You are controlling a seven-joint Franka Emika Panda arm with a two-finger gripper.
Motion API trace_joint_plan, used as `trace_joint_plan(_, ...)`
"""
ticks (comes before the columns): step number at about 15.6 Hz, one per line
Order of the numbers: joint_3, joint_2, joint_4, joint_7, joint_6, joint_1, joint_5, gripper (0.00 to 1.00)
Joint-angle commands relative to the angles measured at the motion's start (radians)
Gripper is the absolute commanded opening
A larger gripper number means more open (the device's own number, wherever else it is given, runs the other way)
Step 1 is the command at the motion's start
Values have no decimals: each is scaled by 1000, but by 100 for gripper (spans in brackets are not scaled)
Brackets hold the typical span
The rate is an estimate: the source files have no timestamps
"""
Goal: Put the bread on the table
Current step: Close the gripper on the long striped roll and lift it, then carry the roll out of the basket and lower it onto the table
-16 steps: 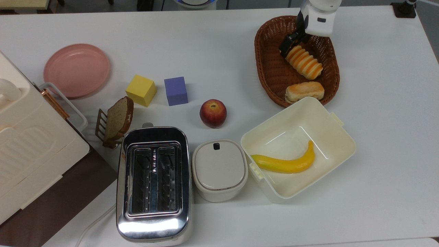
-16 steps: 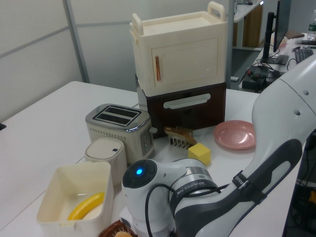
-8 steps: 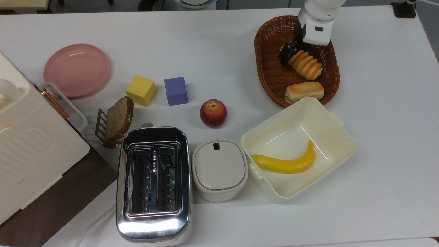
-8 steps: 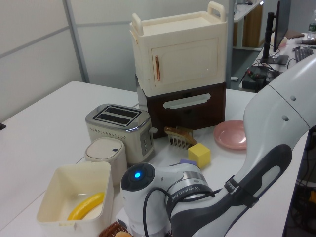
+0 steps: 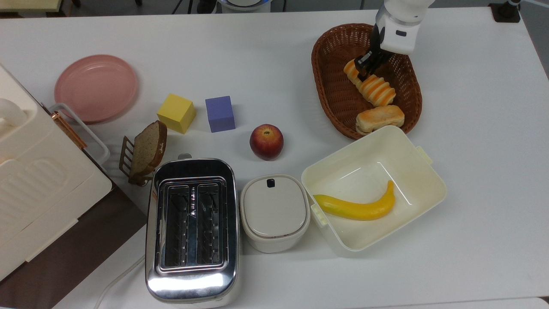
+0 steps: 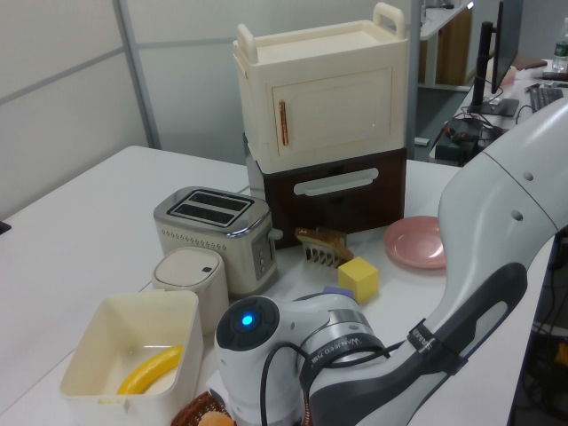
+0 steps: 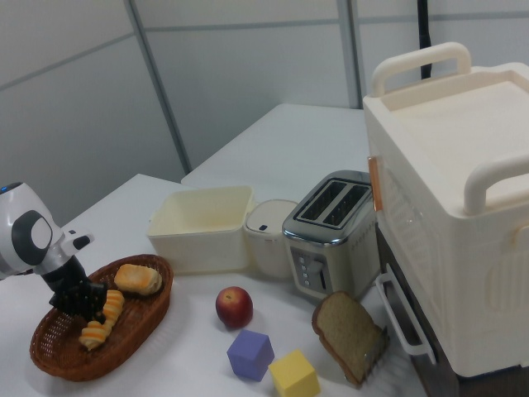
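Note:
The bread point(image 5: 378, 91), a ridged roll striped orange and cream, lies inside the brown wicker basket point(image 5: 332, 92) at the top view's upper right. My gripper point(image 5: 364, 68) comes down from above and is shut on the bread near its upper end, the black fingers pinching across the ridges. In the right view the gripper point(image 7: 83, 299) sits over the bread point(image 7: 97, 331) in the basket point(image 7: 58, 360). The white table point(image 5: 472, 128) lies all around the basket.
A golden bun point(image 5: 380, 118) shares the basket. A cream box point(image 5: 431, 171) holding a banana point(image 5: 356, 209) touches the basket's near end. An apple point(image 5: 266, 141), purple cube point(image 5: 220, 113), yellow cube point(image 5: 176, 113), pink plate point(image 5: 95, 87), toaster point(image 5: 191, 227) and toast slice point(image 5: 148, 148) lie to the top view's left.
The fingers have closed across the bread. The basket with the bun slid slightly toward the top view's left, and the cream box shifted a little with it.

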Motion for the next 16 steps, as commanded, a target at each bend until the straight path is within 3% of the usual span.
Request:
trace_joint_plan(1,-25,-82,-4,56,1,10,-22,16)
trace_joint_plan(5,-23,-223,-5,93,-40,-1,-21,16)
trace_joint_plan(9,-23,-291,-4,104,-114,-42,-18,16)
trace_joint_plan(16,-31,-328,-2,185,-157,-267,-9,13)
